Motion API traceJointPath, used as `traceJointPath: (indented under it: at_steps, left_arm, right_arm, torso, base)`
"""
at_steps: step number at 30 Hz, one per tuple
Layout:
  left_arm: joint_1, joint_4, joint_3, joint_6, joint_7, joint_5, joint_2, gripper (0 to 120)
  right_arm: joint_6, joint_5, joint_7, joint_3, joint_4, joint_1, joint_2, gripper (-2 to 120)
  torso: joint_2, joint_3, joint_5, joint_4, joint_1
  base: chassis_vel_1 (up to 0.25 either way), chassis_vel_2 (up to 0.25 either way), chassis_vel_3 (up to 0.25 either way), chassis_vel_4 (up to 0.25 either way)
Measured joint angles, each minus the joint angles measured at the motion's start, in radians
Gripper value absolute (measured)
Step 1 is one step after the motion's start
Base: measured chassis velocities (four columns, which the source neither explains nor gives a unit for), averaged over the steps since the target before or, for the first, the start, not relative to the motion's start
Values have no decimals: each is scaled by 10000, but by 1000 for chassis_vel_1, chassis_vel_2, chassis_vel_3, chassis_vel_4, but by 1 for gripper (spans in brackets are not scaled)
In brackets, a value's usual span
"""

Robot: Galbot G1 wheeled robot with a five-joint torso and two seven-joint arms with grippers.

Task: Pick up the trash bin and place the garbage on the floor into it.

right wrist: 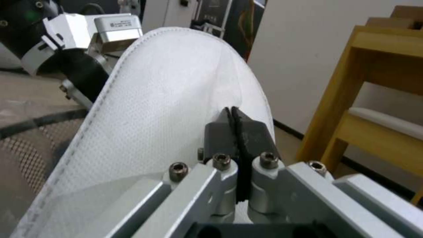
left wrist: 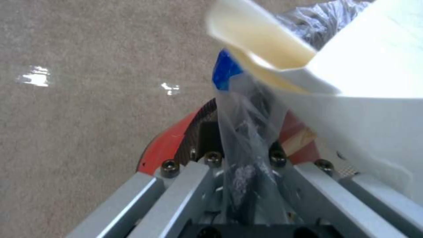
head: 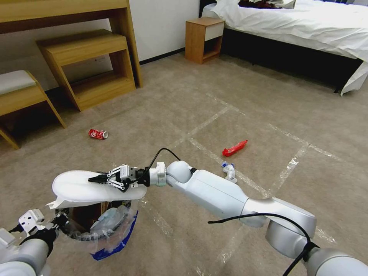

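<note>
Low at the left of the head view, my left gripper point(head: 57, 222) is shut on the rim of the trash bin point(head: 119, 237), which it holds off the floor point(head: 230, 96). In the left wrist view the clear liner and black rim point(left wrist: 163, 145) sit between its fingers. A white slipper point(head: 73, 189) is held above the bin's mouth. My right gripper point(head: 94, 178) reaches over it from the right and is shut on its fabric upper point(right wrist: 176, 86). A red can point(head: 98, 133), a red wrapper point(head: 234, 148) and a small white-and-blue crumpled piece point(head: 229, 170) lie on the carpet.
Wooden shelves point(head: 88, 65) and a padded stool point(head: 19, 92) stand along the left wall. A nightstand point(head: 203, 38) and a bed point(head: 306, 27) are at the back right. Open carpet with tape strips spreads ahead and to the right.
</note>
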Motion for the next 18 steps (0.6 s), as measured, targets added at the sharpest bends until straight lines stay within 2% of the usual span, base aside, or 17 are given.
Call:
traceJointPath:
  at_steps: [18]
  left_arm:
    - [-6, 56, 82, 7, -21, 64, -66, 0]
  right_arm:
    - [-150, -14, 185, 18, 343, 181, 366, 0]
  torso:
    - [0, 0, 0, 0, 0]
  base:
    - [0, 0, 0, 0]
